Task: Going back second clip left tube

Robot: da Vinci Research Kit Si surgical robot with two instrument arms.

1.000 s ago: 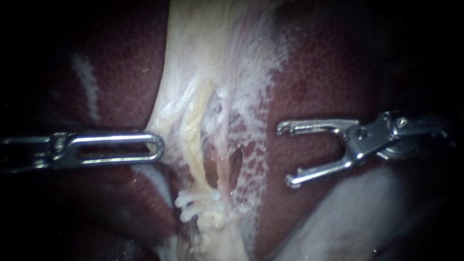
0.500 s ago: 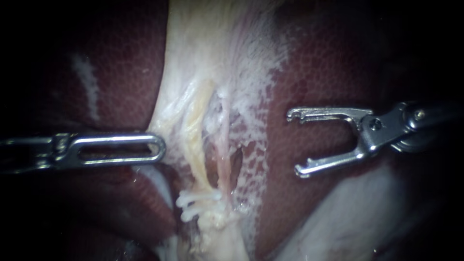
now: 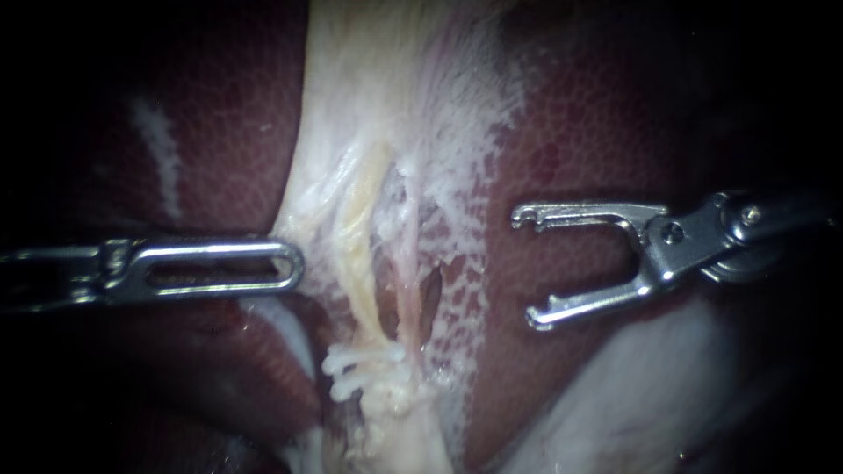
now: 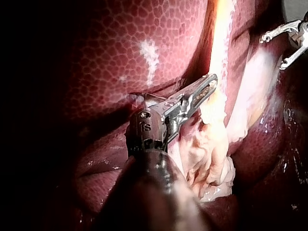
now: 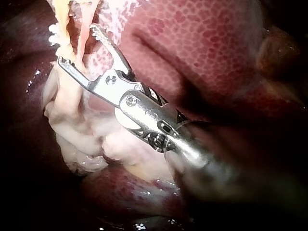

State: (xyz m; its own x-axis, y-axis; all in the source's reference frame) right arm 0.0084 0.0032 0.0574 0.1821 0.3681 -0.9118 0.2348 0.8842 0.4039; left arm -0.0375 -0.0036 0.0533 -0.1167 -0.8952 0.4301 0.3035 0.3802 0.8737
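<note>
The yellowish left tube (image 3: 356,250) and the pink right tube (image 3: 406,281) run down the pale tissue between the liver lobes. A white clip (image 3: 353,367) sits across the left tube's lower end. My right instrument (image 3: 524,268) hangs over the liver to the right of the tubes, apart from them, its forked jaws wide open with nothing in them. It also shows in the right wrist view (image 5: 77,44) and the left wrist view (image 4: 273,50). My left instrument (image 3: 294,263) lies level, its slotted jaws (image 4: 209,87) shut on the edge of the pale tissue beside the left tube.
Dark red liver (image 3: 597,132) lies on both sides of the pale band. A pale fold of tissue (image 3: 632,395) bulges beneath the right instrument. Crumpled pale tissue (image 4: 211,154) lies under the left instrument's jaws.
My right instrument drew back to the right and slightly up, then eased a little left again, jaws open throughout. The left instrument and the tubes held still.
</note>
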